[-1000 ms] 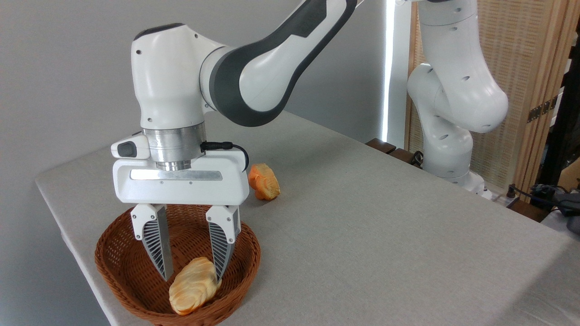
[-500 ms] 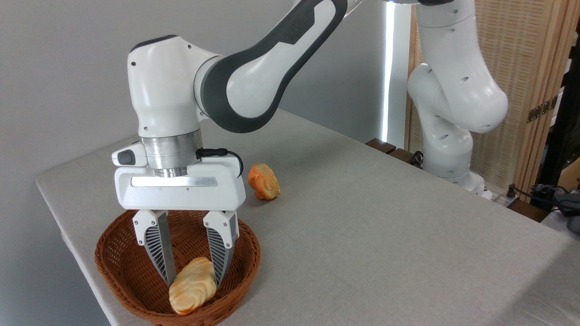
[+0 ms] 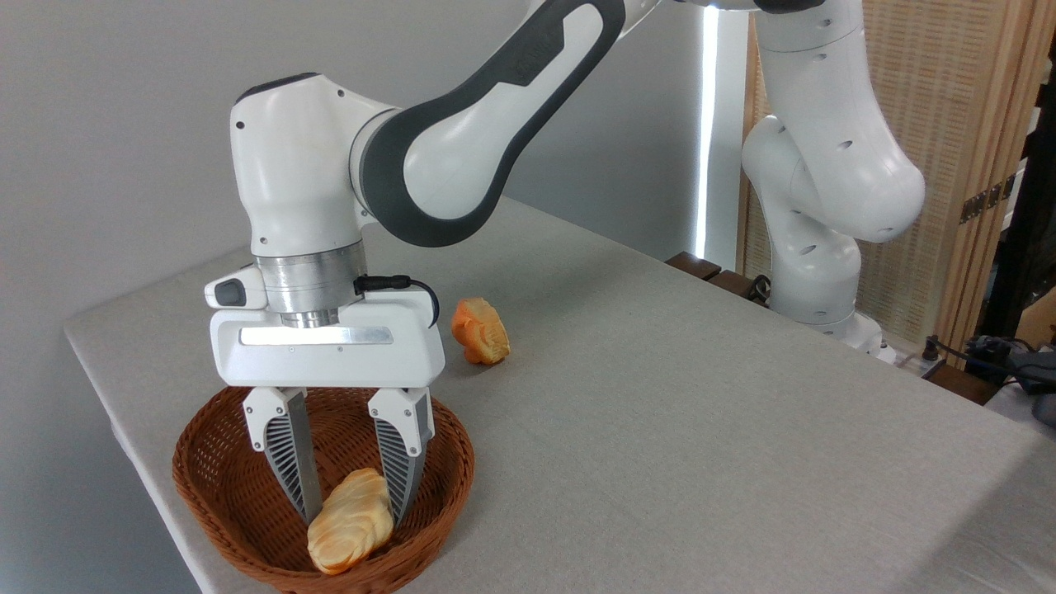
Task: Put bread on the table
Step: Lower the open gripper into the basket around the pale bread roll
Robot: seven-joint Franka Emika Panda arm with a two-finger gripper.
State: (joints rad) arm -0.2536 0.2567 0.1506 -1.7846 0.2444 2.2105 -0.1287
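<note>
Ribbed claw (image 3: 353,518) straddles ridged bread (image 3: 350,532), wicker basket (image 3: 216,487)

A round brown woven wicker basket (image 3: 216,478) sits at the 7 o'clock corner of the view. A small stubby deep-orange bread piece (image 3: 480,331) lies close beside it, toward 1 o'clock. At 3 o'clock, a pale slatted wooden screen (image 3: 957,107) stands upright.

White arm (image 3: 313,190) with dark grey joint bands, silver wrist ring, black cable, ribbed grey fingers (image 3: 290,450)
</note>
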